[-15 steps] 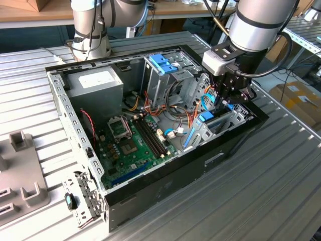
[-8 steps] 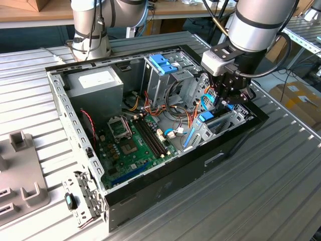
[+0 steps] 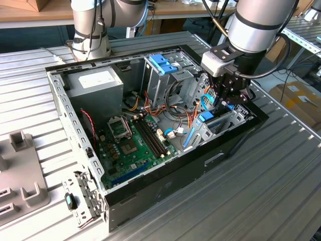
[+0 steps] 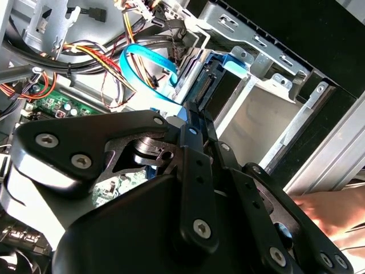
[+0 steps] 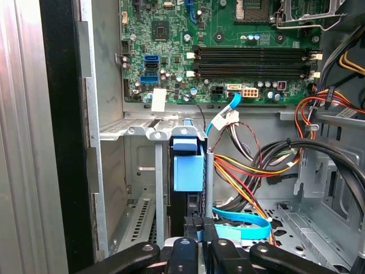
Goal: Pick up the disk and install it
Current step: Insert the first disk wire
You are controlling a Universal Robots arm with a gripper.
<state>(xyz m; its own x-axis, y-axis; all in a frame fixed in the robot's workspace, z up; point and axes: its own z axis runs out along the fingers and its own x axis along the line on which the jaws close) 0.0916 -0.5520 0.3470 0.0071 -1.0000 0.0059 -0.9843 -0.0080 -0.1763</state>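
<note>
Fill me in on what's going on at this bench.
A robot arm has its black gripper inside an open black desktop computer case lying on a ribbed metal table. The flat grey disk in its light-blue plastic carrier stands on edge in a slot of the silver metal drive bay, at the case's end on the exterior view's right. In both wrist views the gripper is shut, right at the disk's near edge; whether it touches the disk is unclear.
</note>
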